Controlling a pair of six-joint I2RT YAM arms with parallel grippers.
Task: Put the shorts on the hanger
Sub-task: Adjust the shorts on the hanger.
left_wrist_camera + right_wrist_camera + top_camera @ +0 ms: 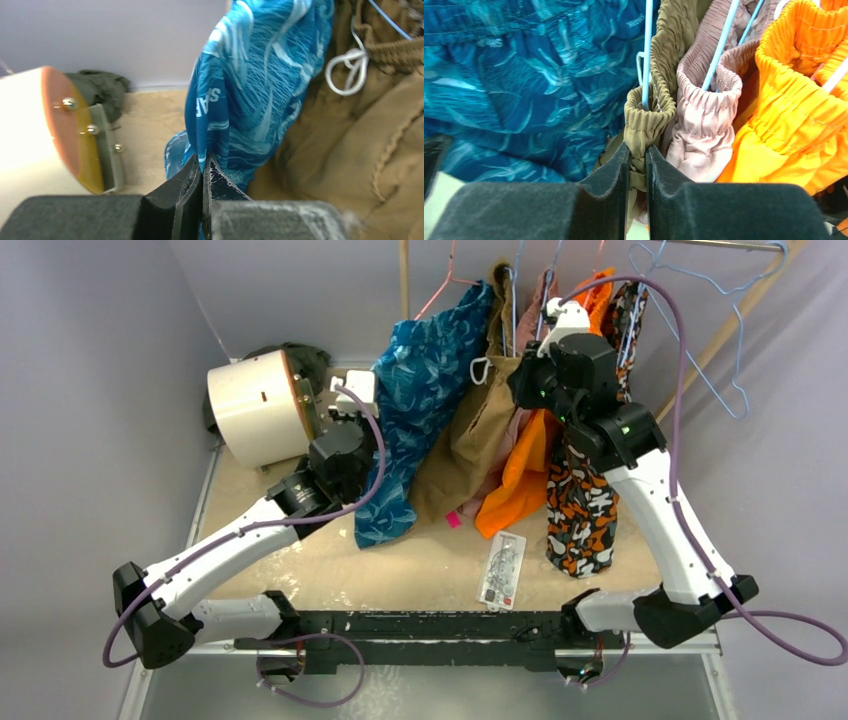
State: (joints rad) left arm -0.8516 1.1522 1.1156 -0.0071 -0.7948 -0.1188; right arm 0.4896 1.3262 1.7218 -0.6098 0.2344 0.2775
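1. Nearest us, low in the overhead view, a flat white packet [502, 568] lies on the sandy table [330, 570], apart from the clothes.
2. Left of centre, the left gripper [204, 167] has its jaws pressed together on a thin fold at the left side edge of the shorts [425, 390]; the wrist view shows blue cloth pinched between the pads.
3. Right of centre, the right gripper [638, 152] is clamped on the gathered waistband of the brown shorts [659, 95], not on our garment; orange shorts [515, 480] hang just beside it.
4. The shorts hang upper centre, glossy blue and teal with pale wavy streaks, bunched at the top and trailing down to the table.
5. Farthest back, the hanger [432, 298] shows as a thin pink wire rising from the top of the shorts; we judge the garment is already hung on it, though we cannot see how the waistband sits on the wire; letting go and perhaps straightening seem to be what is left.
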